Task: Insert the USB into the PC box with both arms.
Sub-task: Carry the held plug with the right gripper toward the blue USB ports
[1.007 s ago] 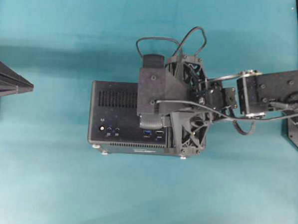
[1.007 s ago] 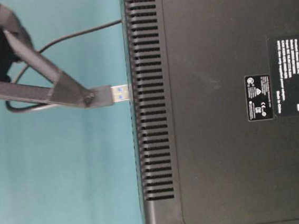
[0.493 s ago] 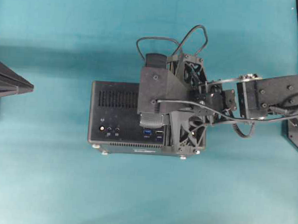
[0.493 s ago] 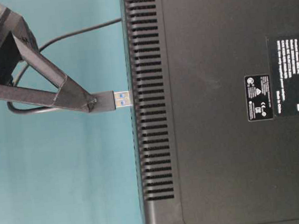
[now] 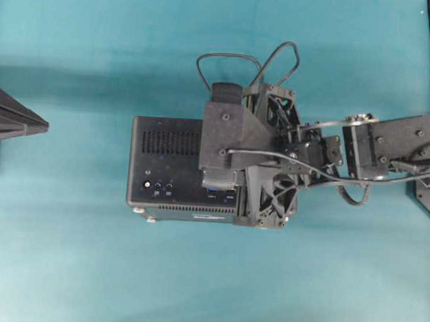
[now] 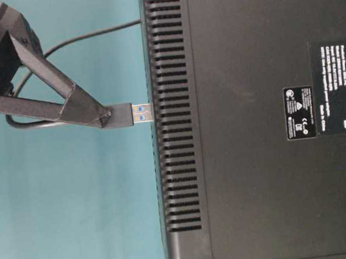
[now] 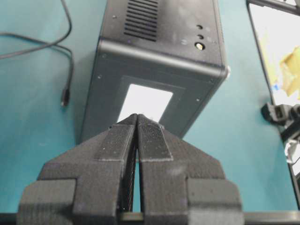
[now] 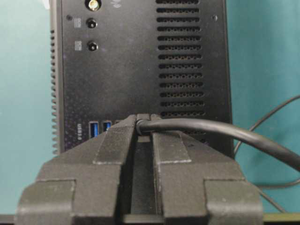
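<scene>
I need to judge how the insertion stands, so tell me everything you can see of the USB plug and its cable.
The USB is a black moulded plug with a grey metal tip showing blue inside, on a thin black cable that loops over the teal table. The right gripper is shut on the plug body, holding it upright, tip down towards the PC box. In the table-level view the tip sits at the box's face; it has not entered a port.

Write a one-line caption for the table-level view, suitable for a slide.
Right gripper holds the USB plug, its metal tip at the vented edge of the PC box, not yet inserted.
</scene>
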Robot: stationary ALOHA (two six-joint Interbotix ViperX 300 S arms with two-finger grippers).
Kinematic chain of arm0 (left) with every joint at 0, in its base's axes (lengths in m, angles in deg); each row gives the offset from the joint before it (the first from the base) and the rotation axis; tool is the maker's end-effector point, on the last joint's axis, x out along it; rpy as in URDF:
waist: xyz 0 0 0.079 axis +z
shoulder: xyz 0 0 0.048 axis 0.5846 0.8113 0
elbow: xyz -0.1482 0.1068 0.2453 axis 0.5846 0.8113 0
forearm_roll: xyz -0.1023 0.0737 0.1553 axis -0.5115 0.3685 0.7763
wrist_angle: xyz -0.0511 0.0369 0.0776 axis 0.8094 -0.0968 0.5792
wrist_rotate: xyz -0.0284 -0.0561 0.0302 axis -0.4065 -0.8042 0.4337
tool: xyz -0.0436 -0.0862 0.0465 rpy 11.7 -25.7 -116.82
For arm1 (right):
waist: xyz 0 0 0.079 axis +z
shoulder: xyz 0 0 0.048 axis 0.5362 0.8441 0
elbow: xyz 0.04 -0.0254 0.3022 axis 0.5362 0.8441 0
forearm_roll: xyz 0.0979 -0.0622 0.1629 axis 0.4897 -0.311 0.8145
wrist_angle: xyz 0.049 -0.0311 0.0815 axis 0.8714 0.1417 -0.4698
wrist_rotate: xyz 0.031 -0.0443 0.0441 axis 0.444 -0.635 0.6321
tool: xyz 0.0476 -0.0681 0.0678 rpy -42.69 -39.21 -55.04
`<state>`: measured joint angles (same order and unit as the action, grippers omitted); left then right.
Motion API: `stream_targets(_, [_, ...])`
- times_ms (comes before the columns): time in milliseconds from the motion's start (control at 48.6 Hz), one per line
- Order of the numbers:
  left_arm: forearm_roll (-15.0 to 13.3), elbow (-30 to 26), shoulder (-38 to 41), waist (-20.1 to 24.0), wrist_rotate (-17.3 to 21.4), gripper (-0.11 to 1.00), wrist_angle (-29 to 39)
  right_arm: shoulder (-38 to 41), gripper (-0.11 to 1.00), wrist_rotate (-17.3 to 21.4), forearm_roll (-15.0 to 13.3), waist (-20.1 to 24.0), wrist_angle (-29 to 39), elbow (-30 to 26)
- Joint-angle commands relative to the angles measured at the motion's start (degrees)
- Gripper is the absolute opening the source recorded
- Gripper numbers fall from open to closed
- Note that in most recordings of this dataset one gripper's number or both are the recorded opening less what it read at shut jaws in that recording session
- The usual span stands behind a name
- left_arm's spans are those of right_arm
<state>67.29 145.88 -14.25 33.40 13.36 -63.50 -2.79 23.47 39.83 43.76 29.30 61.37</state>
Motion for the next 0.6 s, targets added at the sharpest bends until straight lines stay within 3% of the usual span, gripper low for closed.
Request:
stream_targets(0, [0.09,-0.53,0.35,0.0,0.0,0.0,-0.62,-0.44,0.09,0.7,0.26,0.7,0.0,-0.18])
stream_targets(576, [0.09,0.09,0.35,0.0,0.0,0.0,-1.41,0.09,0.09,0.79,0.0,1.23,0.35,0.26])
